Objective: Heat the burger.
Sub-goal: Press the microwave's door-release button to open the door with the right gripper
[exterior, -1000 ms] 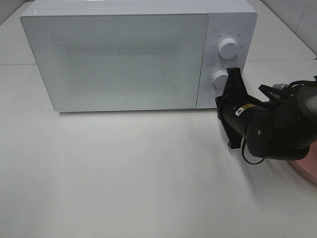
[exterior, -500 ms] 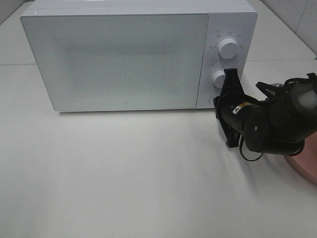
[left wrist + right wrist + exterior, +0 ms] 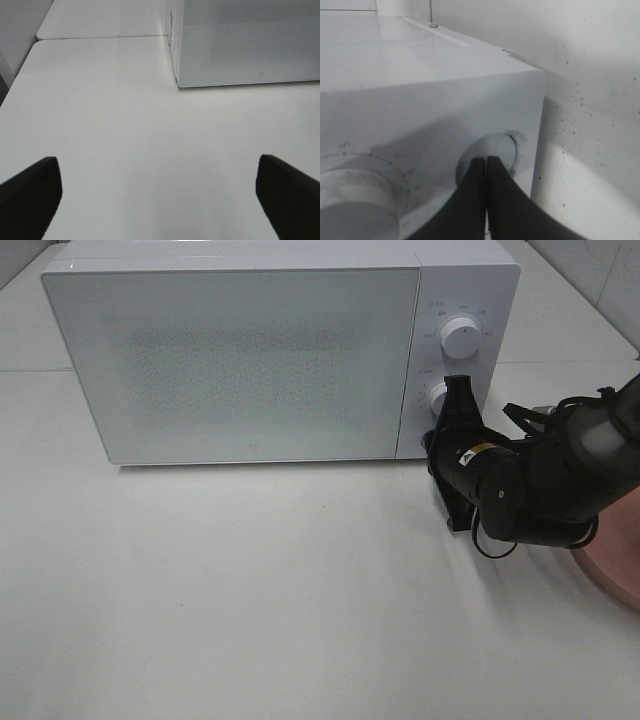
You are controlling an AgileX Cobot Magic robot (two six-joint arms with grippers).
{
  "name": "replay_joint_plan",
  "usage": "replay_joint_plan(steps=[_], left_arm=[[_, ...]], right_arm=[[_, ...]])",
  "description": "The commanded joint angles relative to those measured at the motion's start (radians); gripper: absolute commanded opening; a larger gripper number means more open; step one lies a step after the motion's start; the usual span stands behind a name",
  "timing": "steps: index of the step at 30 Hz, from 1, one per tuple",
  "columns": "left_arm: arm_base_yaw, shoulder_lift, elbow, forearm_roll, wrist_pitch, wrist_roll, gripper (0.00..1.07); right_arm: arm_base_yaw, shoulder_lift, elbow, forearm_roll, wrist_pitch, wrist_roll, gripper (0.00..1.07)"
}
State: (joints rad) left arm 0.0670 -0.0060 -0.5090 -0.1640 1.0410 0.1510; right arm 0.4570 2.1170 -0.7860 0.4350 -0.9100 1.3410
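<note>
The right gripper (image 3: 486,162) is shut with nothing in it, its two dark fingers (image 3: 470,200) pressed flat together into a single narrow point. That point sits at a round recessed button (image 3: 495,146) on the control panel of the white microwave (image 3: 250,360); whether the button is actually pushed in cannot be told. Just beside the tips, on the same panel, is the lower dial (image 3: 435,398), partly covered by the gripper in the high view, and further up the panel from it stands the upper dial (image 3: 461,337), well clear of the fingers. The rounded front corner of the microwave lies close to the tips on the side away from the dials. Behind this gripper its black arm (image 3: 540,490) stretches back over the white table (image 3: 250,590), and an edge of a round pink plate (image 3: 618,578) shows beneath the arm's rear part. The left gripper (image 3: 160,200) is spread wide, one dark fingertip (image 3: 30,190) at each side with only bare table between them, holding nothing. Ahead of it and off to one side is a front lower corner of the microwave, whose frosted door is closed. The burger shows in none of the views, so its place cannot be told.
</note>
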Motion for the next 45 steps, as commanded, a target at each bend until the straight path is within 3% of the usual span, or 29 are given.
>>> replay_joint_plan(steps=[1, 14, 26, 45], left_arm=[[-0.001, -0.016, 0.002, -0.007, -0.005, -0.001, 0.98], [-0.001, -0.016, 0.002, -0.007, -0.005, -0.001, 0.98], [-0.001, -0.016, 0.002, -0.007, -0.005, -0.001, 0.98], [-0.001, -0.016, 0.002, -0.007, -0.005, -0.001, 0.98]], right_arm=[[-0.003, 0.004, -0.014, 0.009, -0.059, -0.019, 0.00], [-0.006, 0.017, -0.066, 0.035, -0.193, -0.036, 0.00], [-0.085, 0.019, -0.167, 0.024, -0.257, -0.101, 0.00], [-0.082, 0.006, -0.161, 0.010, -0.200, -0.102, 0.00]])
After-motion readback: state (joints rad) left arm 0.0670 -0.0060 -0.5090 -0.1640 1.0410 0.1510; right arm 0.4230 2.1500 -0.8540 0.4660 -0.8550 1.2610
